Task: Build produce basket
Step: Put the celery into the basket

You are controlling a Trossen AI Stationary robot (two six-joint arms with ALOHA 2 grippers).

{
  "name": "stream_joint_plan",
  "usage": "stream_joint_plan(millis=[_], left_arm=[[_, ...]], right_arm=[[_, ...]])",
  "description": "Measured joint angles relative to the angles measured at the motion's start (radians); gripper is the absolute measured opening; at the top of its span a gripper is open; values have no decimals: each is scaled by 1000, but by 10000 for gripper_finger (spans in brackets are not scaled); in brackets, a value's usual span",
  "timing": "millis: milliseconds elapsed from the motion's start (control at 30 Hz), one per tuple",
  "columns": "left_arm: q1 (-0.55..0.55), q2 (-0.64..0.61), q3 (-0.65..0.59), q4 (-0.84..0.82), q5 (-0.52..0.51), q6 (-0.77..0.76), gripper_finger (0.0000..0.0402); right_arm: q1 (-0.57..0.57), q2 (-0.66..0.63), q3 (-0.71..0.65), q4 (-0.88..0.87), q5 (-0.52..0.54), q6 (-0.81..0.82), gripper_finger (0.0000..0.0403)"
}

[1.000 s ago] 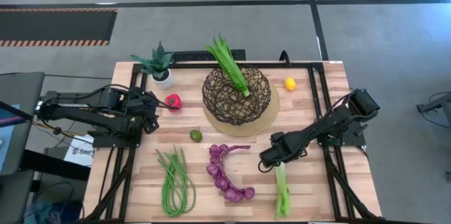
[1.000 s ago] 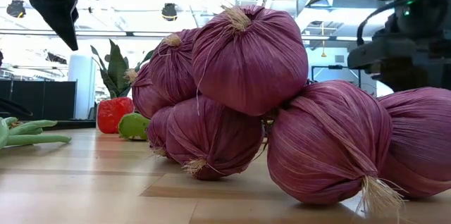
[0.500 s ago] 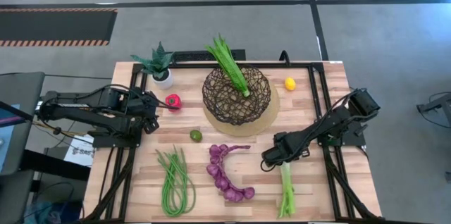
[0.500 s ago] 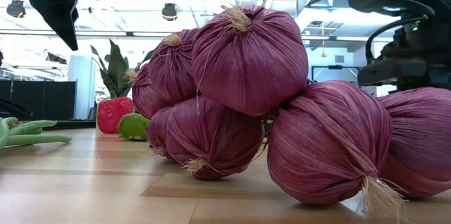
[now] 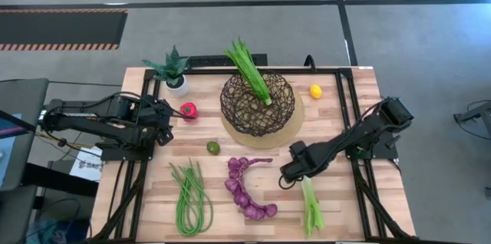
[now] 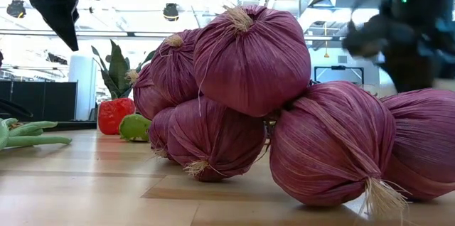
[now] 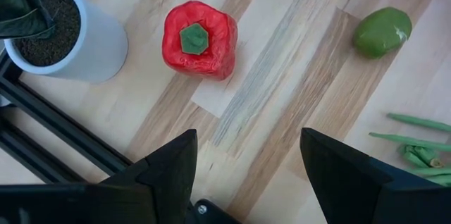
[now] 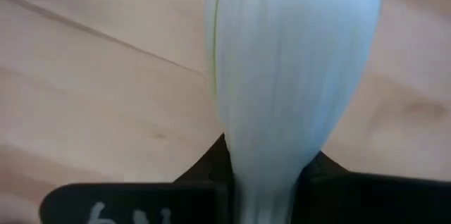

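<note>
The right gripper [image 5: 294, 176] is clamping the white end of the leek [image 5: 310, 207] on the table's near right, right of the purple onion string [image 5: 245, 189]. The left gripper [image 7: 246, 175] is hovering, fingers apart, near the red pepper [image 5: 188, 110]. The basket [image 5: 257, 103] is sitting far centre, holding leafy stalks [image 5: 248, 68].

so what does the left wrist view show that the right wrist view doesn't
Only the left wrist view shows the red pepper, the lime, a few green beans, the white plant pot and the open left gripper above bare wood. Only the right wrist view shows the leek, its pale end filling the picture, with the right gripper shut on it. Both show the wooden table and their own dark fingers.
</note>
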Motion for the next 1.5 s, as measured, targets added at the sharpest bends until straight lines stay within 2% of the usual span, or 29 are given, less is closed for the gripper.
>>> stream_joint_plan(millis=[133, 267, 400, 567, 700, 800, 900, 1000, 1100, 1200, 1267, 1333, 1500], left_arm=[[0, 0, 0, 0, 0, -9, 238], [0, 0, 0, 8, -20, -12, 238], [0, 0, 0, 101, -31, 21, 238], [0, 0, 0, 383, -13, 152, 238], [0, 0, 0, 667, 100, 269, 238], [0, 0, 0, 829, 174, 320, 238], [0, 3, 0, 960, 202, 369, 238], [0, 32, 0, 1115, 230, 419, 238], [0, 93, 0, 1308, 335, 461, 238], [0, 178, 0, 1484, 478, 471, 238], [0, 236, 0, 1590, 550, 471, 238], [-1, 298, 0, 1693, 572, 476, 238], [13, 410, 0, 1891, 572, 530, 238]], right_arm=[[1, 0, 179, -163, 131, -73, 69], [1, -1, 363, -309, 340, -178, 69], [0, -1, 510, -379, 538, -322, 69], [-2, -1, 656, -385, 792, -558, 69], [-2, -1, 797, -375, 993, -786, 67], [-2, -2, 912, -310, 1088, -986, 67], [-2, -2, 1006, -152, 1129, -1264, 67], [-1, -2, 1058, 100, 1142, -1599, 67], [-1, -2, 1078, 413, 1113, -1946, 67], [-1, -2, 1079, 676, 1018, -2190, 67], [3, -2, 1079, 755, 959, -2263, 67], [8, -2, 1079, 767, 936, -2273, 67], [27, -2, 1079, 658, 933, -2187, 67]])
